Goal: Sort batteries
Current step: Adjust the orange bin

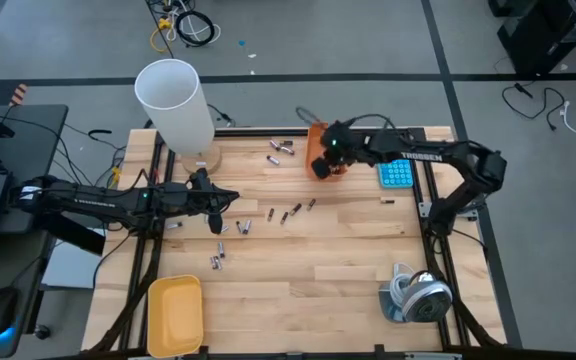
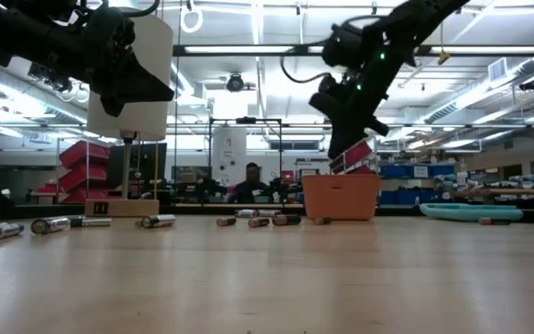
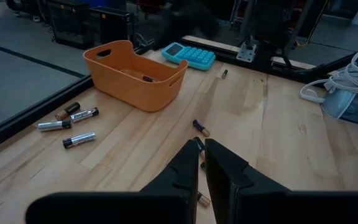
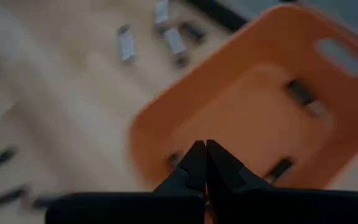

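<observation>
Batteries lie scattered over the wooden table: a cluster near the far edge just beside the orange bin, a loose row at the middle, a few nearer the front, and several already inside the bin, seen in the right wrist view

Largest on the table is the white cylinder, standing on a wooden base at the far left. Next, the yellow tray sits at the front left corner, and a silver metal appliance with a coiled white cord at the front right. The orange bin stands at the far middle, and the blue calculator lies just right of it

The left gripper hangs above the table near the middle row of batteries, its fingers nearly together with only a thin gap; whether anything is pinched there cannot be told. The right gripper hovers over the orange bin with its fingers pressed fully together and nothing between them

A person shows in the room beyond the table in the low view
</observation>
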Motion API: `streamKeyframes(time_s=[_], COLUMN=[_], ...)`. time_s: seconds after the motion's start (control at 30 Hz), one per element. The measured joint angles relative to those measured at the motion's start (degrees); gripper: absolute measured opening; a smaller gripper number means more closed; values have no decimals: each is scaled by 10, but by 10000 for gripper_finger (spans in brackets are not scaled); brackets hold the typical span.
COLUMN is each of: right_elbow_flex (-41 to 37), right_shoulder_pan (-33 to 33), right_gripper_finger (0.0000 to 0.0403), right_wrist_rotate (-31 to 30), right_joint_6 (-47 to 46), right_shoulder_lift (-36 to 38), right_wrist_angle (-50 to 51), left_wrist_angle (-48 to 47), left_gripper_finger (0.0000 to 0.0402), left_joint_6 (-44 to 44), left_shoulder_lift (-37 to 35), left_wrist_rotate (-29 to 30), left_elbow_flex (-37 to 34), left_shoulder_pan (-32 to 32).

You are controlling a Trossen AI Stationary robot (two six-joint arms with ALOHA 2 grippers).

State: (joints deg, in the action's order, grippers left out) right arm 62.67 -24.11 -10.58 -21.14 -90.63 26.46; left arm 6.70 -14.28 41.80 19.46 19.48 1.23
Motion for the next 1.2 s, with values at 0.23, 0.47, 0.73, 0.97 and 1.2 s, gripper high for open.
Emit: streamKeyframes(time_s=[0.23, 0.47, 0.73, 0.97, 1.2], right_elbow_flex=[0, 0, 0, -18, -36], right_shoulder_pan=[67, 83, 83, 71, 61], right_gripper_finger=[0, 0, 0, 0, 0], right_wrist_rotate=[-38, -57, -77, -85, -108], right_joint_6=[-70, -99, -117, -123, -143], right_shoulder_lift=[0, 0, 0, -1, -1], right_wrist_angle=[101, 134, 175, 172, 188], left_wrist_angle=[-2, -3, -7, -7, -8], left_gripper_finger=[30, 30, 30, 30, 30], left_joint_6=[0, 0, 0, 0, 1], left_shoulder_lift=[0, 0, 0, 0, 0], left_wrist_rotate=[0, 0, 0, 0, 0], left_elbow_flex=[0, 0, 0, 0, 0], left_shoulder_pan=[0, 0, 0, 0, 0])
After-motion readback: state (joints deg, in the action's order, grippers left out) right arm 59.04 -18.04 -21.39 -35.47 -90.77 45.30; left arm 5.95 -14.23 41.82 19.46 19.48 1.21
